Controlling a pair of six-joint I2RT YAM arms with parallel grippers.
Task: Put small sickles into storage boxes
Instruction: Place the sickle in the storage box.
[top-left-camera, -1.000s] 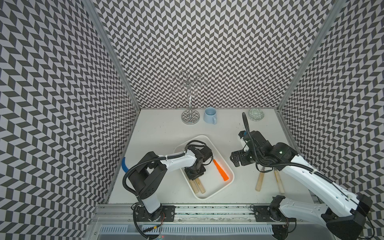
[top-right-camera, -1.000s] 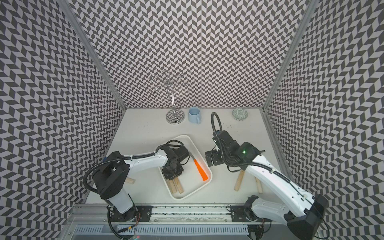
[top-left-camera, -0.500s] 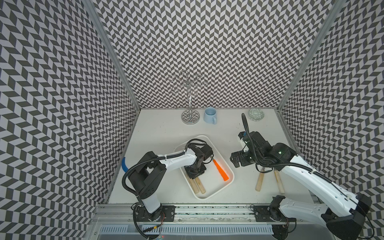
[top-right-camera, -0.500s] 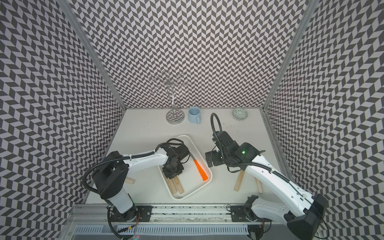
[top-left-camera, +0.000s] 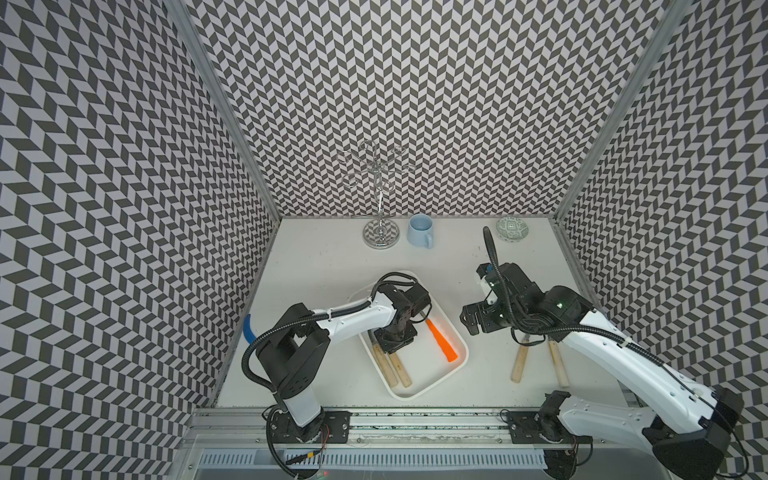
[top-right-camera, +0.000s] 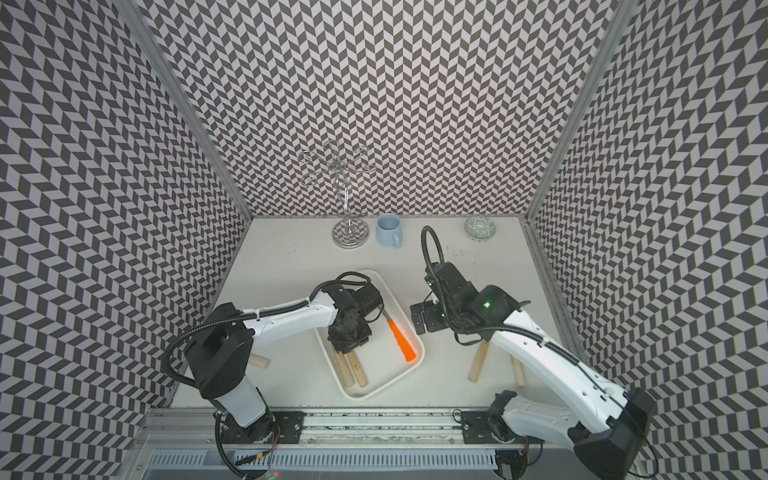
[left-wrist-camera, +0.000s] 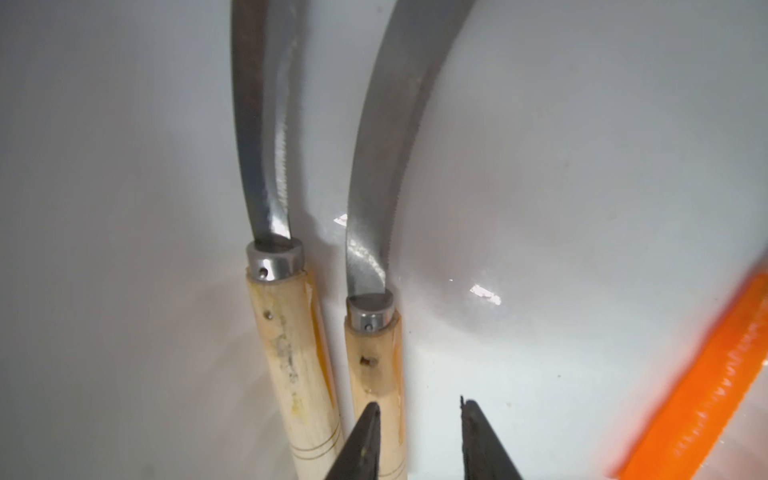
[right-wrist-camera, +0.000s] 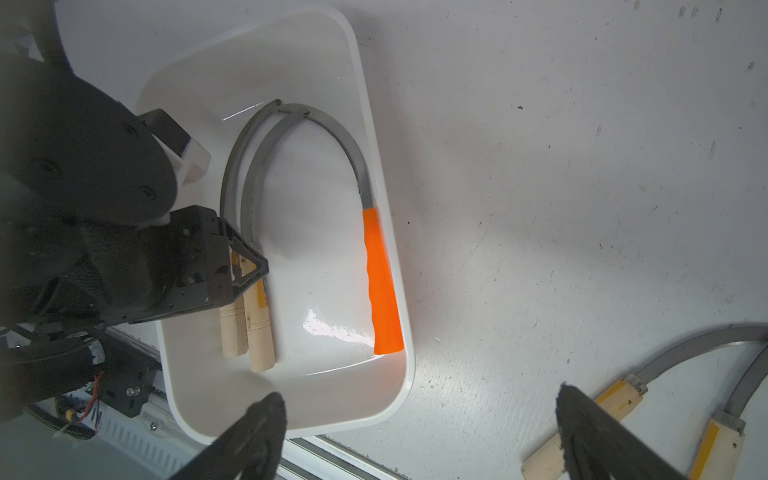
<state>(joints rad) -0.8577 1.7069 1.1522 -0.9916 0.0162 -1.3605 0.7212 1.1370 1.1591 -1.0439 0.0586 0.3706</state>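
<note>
The white storage box lies between the arms. It holds an orange-handled small sickle and two wooden-handled ones side by side. My left gripper hovers low over those two handles, open, with one fingertip above the nearer handle and white tray floor in the gap. My right gripper is wide open above the table beside the box, holding nothing. Two more wooden-handled sickles lie under the right arm. Another handle end peeks out by the left arm.
A wire mug stand, a light blue mug and a small green-patterned bowl line the back edge. A blue strip sits at the left wall. The metal rail runs along the front.
</note>
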